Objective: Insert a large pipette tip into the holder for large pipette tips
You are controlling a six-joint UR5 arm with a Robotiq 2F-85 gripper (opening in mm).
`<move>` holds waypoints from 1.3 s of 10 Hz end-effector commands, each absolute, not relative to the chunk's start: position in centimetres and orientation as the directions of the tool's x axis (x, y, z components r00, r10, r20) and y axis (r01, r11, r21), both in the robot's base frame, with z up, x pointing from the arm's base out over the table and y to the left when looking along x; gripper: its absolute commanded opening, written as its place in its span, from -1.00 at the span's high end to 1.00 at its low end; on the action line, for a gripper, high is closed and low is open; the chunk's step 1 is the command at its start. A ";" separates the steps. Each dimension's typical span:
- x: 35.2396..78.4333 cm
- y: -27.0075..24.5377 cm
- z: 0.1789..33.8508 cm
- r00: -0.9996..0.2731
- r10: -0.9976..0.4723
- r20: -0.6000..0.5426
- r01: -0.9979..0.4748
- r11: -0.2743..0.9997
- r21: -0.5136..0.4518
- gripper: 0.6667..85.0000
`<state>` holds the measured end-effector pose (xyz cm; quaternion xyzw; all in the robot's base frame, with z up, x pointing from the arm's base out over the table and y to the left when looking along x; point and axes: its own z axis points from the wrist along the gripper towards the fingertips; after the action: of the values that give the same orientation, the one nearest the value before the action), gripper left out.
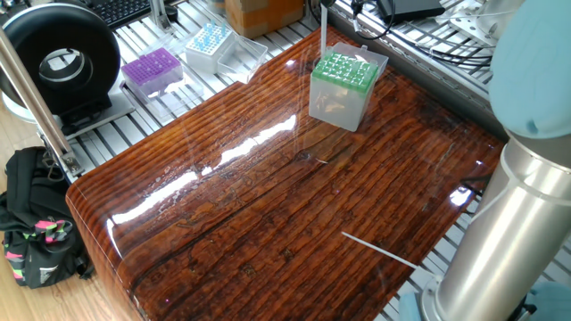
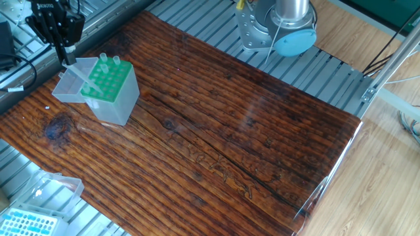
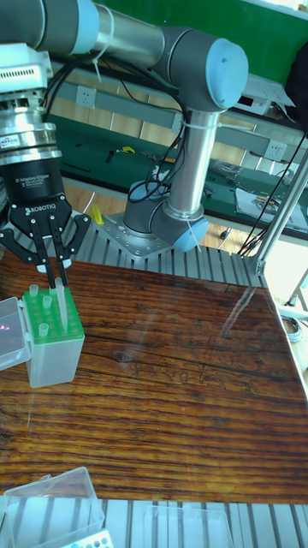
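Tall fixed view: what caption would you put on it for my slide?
The gripper holds a large pipette tip over the green-topped holder.

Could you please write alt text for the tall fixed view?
The claw holds a large pipette tip upright over the green-topped holder at the wooden table's left edge. The arm's base stands behind the table.

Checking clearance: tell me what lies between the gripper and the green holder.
Only the pipette tip held by the gripper, hanging point-down over the holder; tall view.

Hand (image 3: pixel 54 276) downward, fingers seemingly pinched.
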<state>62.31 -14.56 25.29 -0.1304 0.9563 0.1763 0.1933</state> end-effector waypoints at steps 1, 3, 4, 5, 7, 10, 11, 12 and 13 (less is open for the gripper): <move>62.2 -14.3 24.9 -0.895 -0.175 -0.411 -0.311 0.905 0.291 0.99; 62.1 -14.2 24.4 -0.897 -0.171 -0.407 -0.305 0.907 0.291 0.99; 62.0 -14.1 24.1 -0.898 -0.172 -0.404 -0.305 0.907 0.292 0.99; 62.0 -14.2 23.6 -0.899 -0.173 -0.402 -0.305 0.906 0.292 0.99; 61.6 -13.9 23.2 -0.904 -0.173 -0.391 -0.303 0.904 0.300 0.99; 60.9 -13.8 22.9 -0.913 -0.181 -0.365 -0.302 0.903 0.307 0.99; 60.8 -13.7 22.8 -0.914 -0.180 -0.363 -0.300 0.903 0.308 0.99; 60.8 -13.6 22.7 -0.915 -0.179 -0.362 -0.299 0.903 0.309 0.99; 60.7 -13.6 22.5 -0.916 -0.180 -0.358 -0.298 0.904 0.307 0.99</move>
<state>60.82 -13.84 22.55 -0.1261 0.9623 0.1770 0.1633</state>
